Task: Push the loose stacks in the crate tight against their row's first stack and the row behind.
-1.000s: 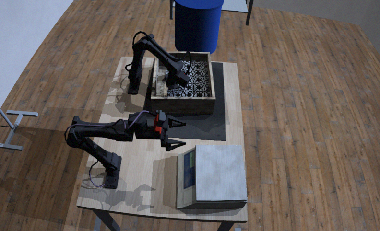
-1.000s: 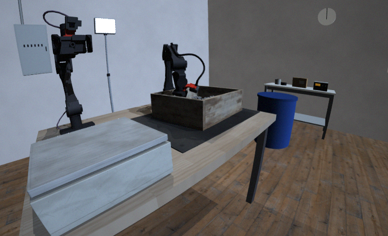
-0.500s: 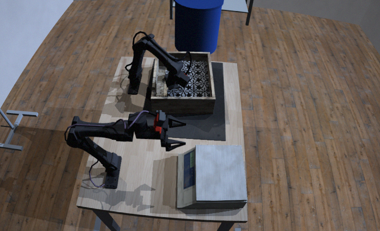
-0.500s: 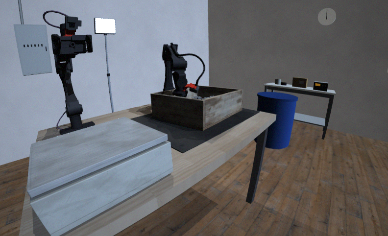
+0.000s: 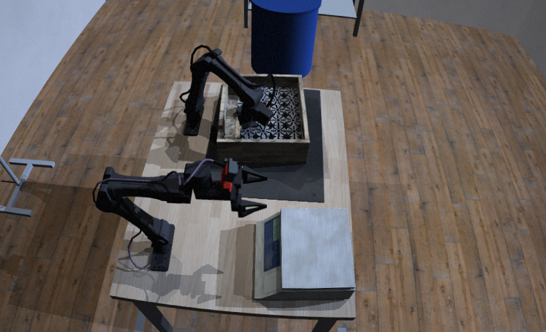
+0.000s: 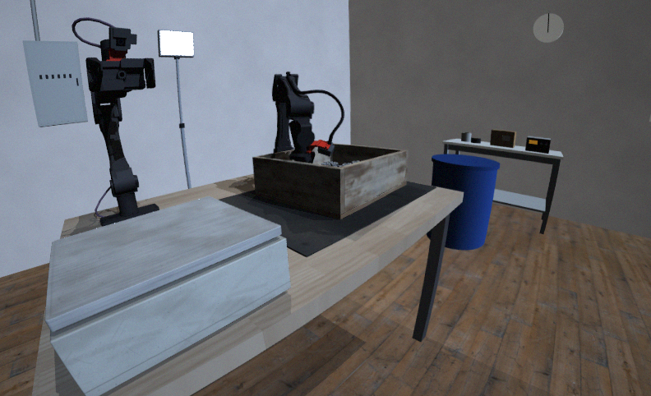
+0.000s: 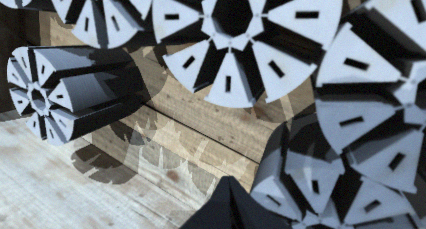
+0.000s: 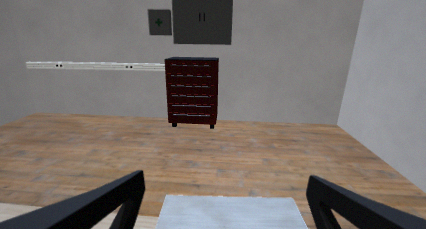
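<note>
Stator-looking stacks (image 5: pixel 287 107) (image 6: pixel 340 163) (image 7: pixel 229 91) fill most of the right side of the wooden crate (image 5: pixel 263 152) (image 6: pixel 298 184) (image 7: pixel 95 204), which sits at the far end of the table. They're standing upright, so the long axis runs vertical and the slotted round faces point up. In the left wrist view, one stack (image 7: pixel 87 64) stands apart at the left, bare planks between it and the bunch, same upright pose. Left gripper (image 5: pixel 248 122) (image 6: pixel 302 157) (image 7: pixel 230 181) is fully shut on nothing, tips down among the stacks; can't tell if they touch one. Right gripper (image 5: pixel 266 191) (image 6: pixel 121 75) (image 8: pixel 226 176) is wide open and empty, nearer. The left arm covers part of the stacks from the top, the crate wall hides nearly all in the exterior view, and several faces get cut off in the wrist shot.
</note>
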